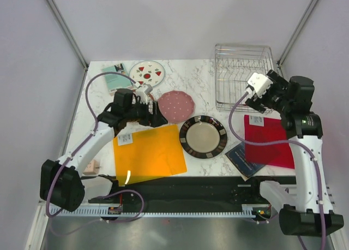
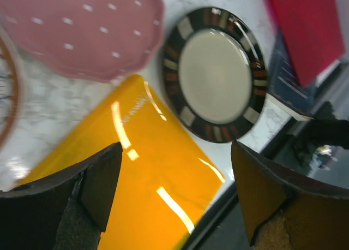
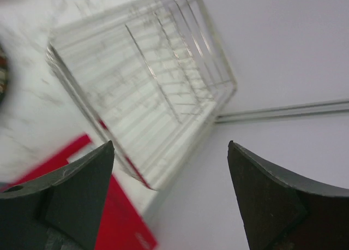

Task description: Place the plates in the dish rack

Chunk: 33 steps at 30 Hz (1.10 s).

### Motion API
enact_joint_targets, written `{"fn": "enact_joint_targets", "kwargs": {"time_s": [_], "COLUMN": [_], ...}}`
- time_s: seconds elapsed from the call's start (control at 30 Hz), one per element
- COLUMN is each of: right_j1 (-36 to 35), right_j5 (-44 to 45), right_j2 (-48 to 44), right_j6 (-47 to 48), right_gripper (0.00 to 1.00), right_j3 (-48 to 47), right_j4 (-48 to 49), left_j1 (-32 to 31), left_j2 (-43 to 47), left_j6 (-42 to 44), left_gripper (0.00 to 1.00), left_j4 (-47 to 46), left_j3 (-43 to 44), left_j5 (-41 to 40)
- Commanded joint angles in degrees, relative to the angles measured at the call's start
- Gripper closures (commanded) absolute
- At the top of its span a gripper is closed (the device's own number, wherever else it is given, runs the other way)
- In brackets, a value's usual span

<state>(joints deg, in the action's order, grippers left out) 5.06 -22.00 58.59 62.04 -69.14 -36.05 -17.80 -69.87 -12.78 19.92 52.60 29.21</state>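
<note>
Left gripper (image 2: 174, 184): fingers (image 2: 98, 184) spread wide, nothing between them. The gap frames the orange sheet (image 2: 158, 168), which lies flat near the table's near edge, left of centre. Just beyond the sheet's far edge lies the pink dotted plate (image 1: 176, 105), flat on the table (image 1: 196, 78) near its centre. Beside the sheet's right edge lies the dark-rimmed plate (image 1: 203, 136) with a cream centre, also flat.

A fourth plate (image 2: 6, 91) shows only as a brown-rimmed arc at the left margin of the left wrist view. Its pattern cannot be read, and in the top view the left arm appears to cover most of it.

The plate with red and green shapes (image 1: 148, 72) lies at the far edge, left of centre, beside a teal card (image 1: 116, 77).

Right gripper (image 3: 170, 173): fingers (image 3: 76, 195) spread, holding nothing. It hangs above the near side of the dish rack (image 1: 244, 75).

The dish rack (silver wire, raised sides) stands in the far right corner. A red sheet (image 1: 268, 141) lies just on its near side, along the right edge, overlapping a dark blue booklet (image 1: 240, 153).
</note>
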Motion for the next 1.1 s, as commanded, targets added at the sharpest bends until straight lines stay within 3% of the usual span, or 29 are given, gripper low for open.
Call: {"fn": "enact_joint_targets", "kwargs": {"time_s": [0.0,0.03,0.1,0.2,0.37,0.63,0.8,0.87,0.9,1.0,1.07], "right_j1": [-4.1,-4.3,-4.3,-4.3,-4.6,-4.6,-4.6,-4.6,-4.6,-4.6,-4.6], "right_j5": [-7.8,-9.6,-16.3,-20.1,-18.7,-21.5,-17.5,-17.4,-17.0,-16.1,-16.1], "right_j2": [3.4,5.2,10.4,11.6,9.1,11.4,11.9,11.1,10.9,10.9,11.5], "right_j6": [-34.9,-41.5,-45.2,-52.5,-60.5,-66.0,-72.7,-74.2,-74.8,-75.2,-75.1], "right_gripper": [0.13,0.16,0.23,0.25,0.23,0.23,0.20,0.21,0.21,0.20,0.20], "right_j3": [-0.9,-0.6,0.5,6.0,15.2,24.0,28.4,29.5,30.5,30.6,30.7], "right_j4": [-10.5,-12.4,-15.9,-10.9,0.4,6.4,10.9,13.5,14.0,14.2,14.3], "left_j1": [-4.0,-4.7,-5.4,-6.2,-7.5,-11.0,-12.9,-13.0,-13.0,-12.9,-12.5], "left_j2": [-5.2,-6.4,-9.0,-14.0,-21.9,-32.3,-38.0,-38.9,-38.9,-37.4,-35.2], "left_j6": [-15.2,-16.0,-16.8,-17.7,-18.7,-19.2,-19.2,-19.3,-19.2,-16.7,-15.2], "left_gripper": [0.17,0.23,0.26,0.29,0.31,0.34,0.36,0.41,0.55,0.83,0.86], "left_j4": [-7.3,-8.6,-10.7,-13.3,-16.6,-17.9,-17.9,-17.8,-17.7,-15.2,-13.8], "left_j3": [-5.1,-5.4,-4.4,-2.9,-1.2,2.3,6.0,6.5,6.5,4.8,2.5], "left_j5": [5.8,6.6,6.3,7.3,8.3,8.6,8.1,8.5,9.0,9.5,9.5]}}
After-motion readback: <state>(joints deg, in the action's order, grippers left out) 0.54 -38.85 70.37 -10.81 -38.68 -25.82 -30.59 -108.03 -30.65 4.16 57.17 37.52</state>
